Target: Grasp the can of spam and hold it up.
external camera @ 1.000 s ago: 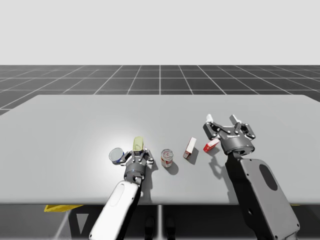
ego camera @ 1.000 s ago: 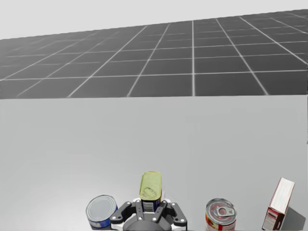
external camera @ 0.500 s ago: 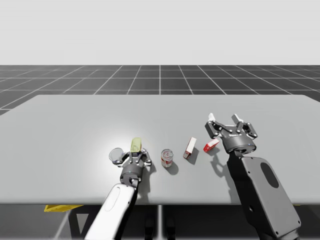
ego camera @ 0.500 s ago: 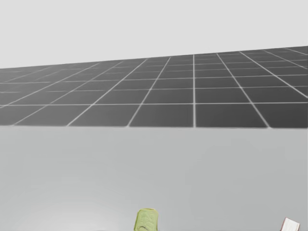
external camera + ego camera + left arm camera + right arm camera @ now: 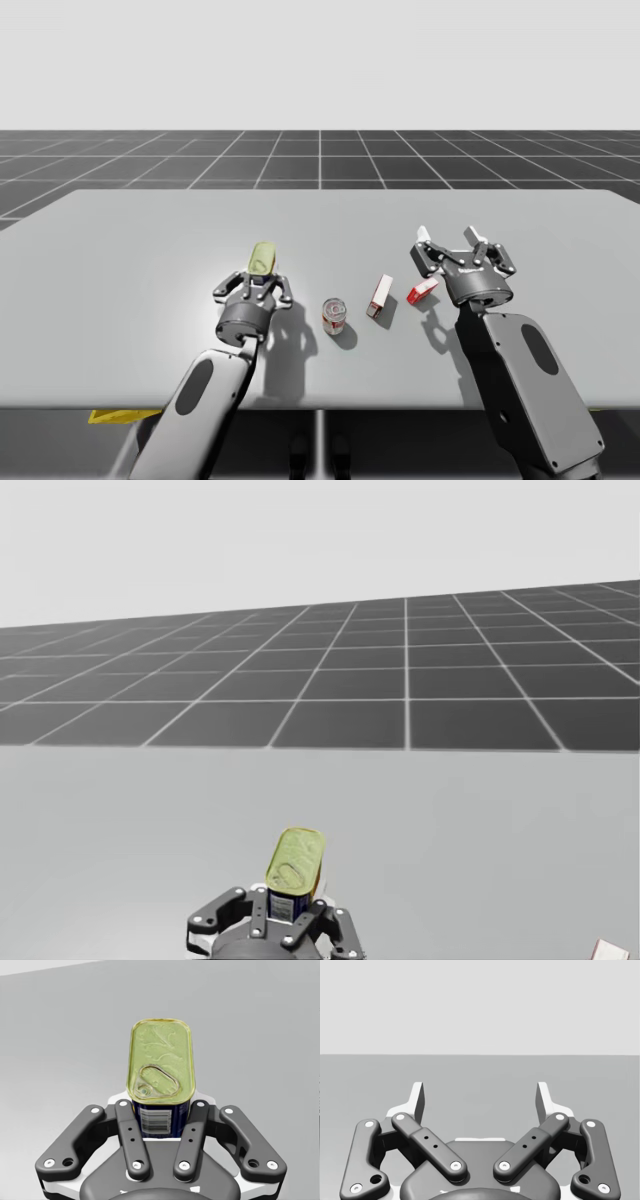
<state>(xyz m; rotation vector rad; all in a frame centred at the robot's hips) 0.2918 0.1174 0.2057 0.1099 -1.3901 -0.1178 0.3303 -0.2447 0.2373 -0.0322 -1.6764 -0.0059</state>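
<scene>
The spam can (image 5: 262, 258) is a blue rectangular tin with a yellow-green pull-tab lid. It stands upright in my left gripper (image 5: 257, 281), clear of the table, with its shadow on the tabletop beside my arm. In the left wrist view both fingers (image 5: 128, 1132) press the sides of the can (image 5: 161, 1075), so my left gripper (image 5: 161, 1127) is shut on it. The head view shows the can (image 5: 295, 865) above that gripper (image 5: 280, 920). My right gripper (image 5: 448, 243) hovers open at the right, and in its own view it (image 5: 480, 1097) has nothing between its fingers.
A red-and-white round can (image 5: 333, 314) stands on the grey table (image 5: 120, 260) just right of my left arm. Right of that can are an upright white-and-red box (image 5: 380, 296) and a small red box (image 5: 422, 291) under my right gripper. The table's front edge runs below both arms.
My left gripper has risen off the table and shifted slightly left with the spam can. My head has turned upward. The right arm has hardly moved.
</scene>
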